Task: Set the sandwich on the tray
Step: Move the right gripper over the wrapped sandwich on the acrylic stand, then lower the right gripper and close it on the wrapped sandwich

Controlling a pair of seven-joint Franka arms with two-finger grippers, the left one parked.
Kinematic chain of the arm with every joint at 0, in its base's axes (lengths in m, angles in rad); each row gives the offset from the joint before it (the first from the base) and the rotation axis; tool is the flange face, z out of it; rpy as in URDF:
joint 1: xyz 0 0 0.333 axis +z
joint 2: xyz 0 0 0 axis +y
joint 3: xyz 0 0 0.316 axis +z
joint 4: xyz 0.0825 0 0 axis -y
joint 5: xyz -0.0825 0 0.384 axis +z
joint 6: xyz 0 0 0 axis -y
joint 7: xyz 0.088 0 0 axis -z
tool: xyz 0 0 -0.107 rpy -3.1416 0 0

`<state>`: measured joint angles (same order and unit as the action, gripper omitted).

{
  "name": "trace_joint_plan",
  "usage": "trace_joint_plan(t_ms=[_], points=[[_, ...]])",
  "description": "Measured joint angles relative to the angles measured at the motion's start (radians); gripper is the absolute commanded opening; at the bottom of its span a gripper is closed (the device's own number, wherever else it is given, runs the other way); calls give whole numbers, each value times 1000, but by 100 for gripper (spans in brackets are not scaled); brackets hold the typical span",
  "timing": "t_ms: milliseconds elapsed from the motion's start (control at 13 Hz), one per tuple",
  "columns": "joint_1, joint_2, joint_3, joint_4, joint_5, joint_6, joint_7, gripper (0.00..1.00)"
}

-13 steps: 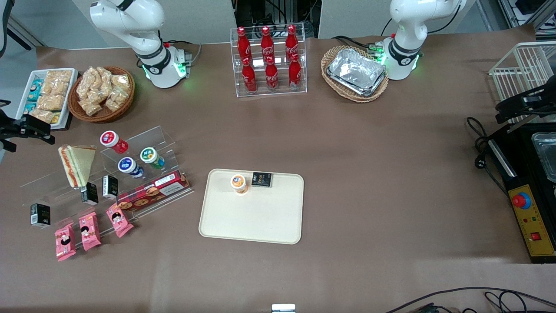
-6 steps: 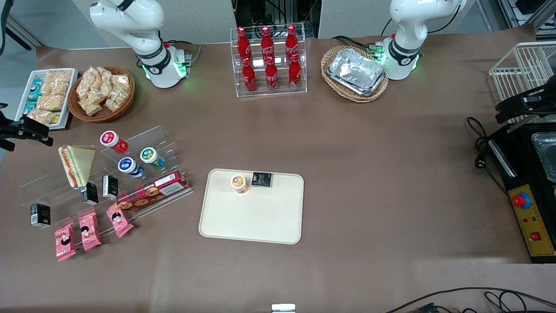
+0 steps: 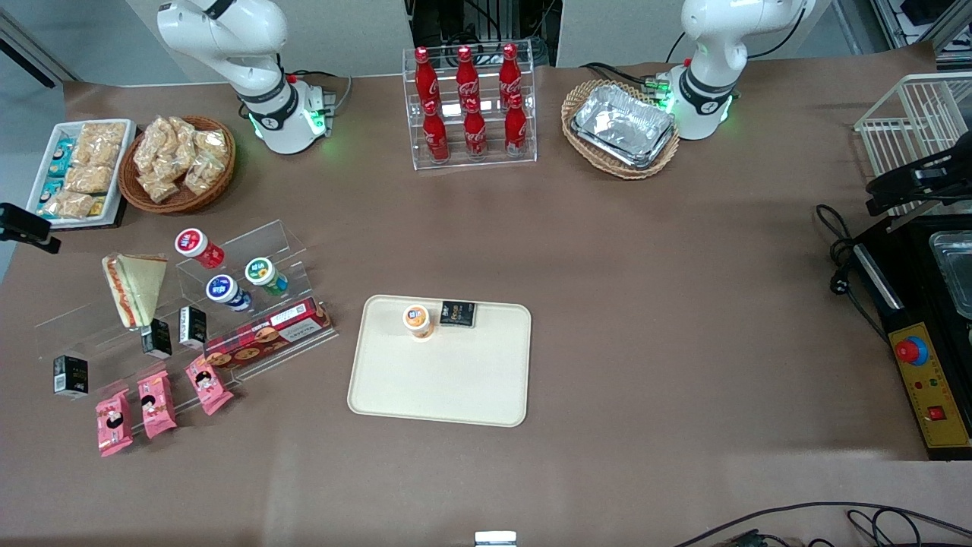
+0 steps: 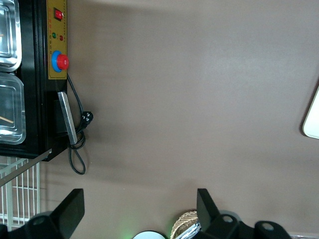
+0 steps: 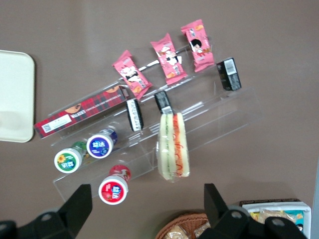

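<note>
The sandwich (image 3: 135, 287) (image 5: 173, 146), a clear-wrapped wedge with white bread and orange and green filling, leans on the top step of a clear acrylic stand (image 3: 250, 251). My right gripper (image 3: 29, 227) (image 5: 148, 211) hangs high over the table edge at the working arm's end, a little farther from the front camera than the sandwich. It is open wide, nothing between its fingers (image 5: 79, 201), well apart from the sandwich. The cream tray (image 3: 440, 384) (image 5: 14, 99) lies mid-table, holding an orange-lidded cup (image 3: 417, 320) and a small black carton (image 3: 459, 313).
The stand also holds lidded cups (image 3: 220, 287), black cartons (image 3: 191, 327), a red biscuit box (image 3: 266, 338) and pink snack packets (image 3: 156, 404). A wicker basket of snack bags (image 3: 178, 163) and a white dish (image 3: 80, 171) sit nearby. A cola rack (image 3: 469, 106) and foil trays (image 3: 623, 125) stand farther back.
My right gripper has drawn away toward the working arm's end of the table, so less of it shows in the front view. The sandwich and tray have not moved.
</note>
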<state>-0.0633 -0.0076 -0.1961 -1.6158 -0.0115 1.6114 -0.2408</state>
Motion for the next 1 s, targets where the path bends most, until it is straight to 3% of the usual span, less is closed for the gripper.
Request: trace_joint_plan(t_ms=[385,1000], points=[[-1,-6,-63,-46,3,25,-65,100],[-2,-95,-82,-375,7,277,-77,100]])
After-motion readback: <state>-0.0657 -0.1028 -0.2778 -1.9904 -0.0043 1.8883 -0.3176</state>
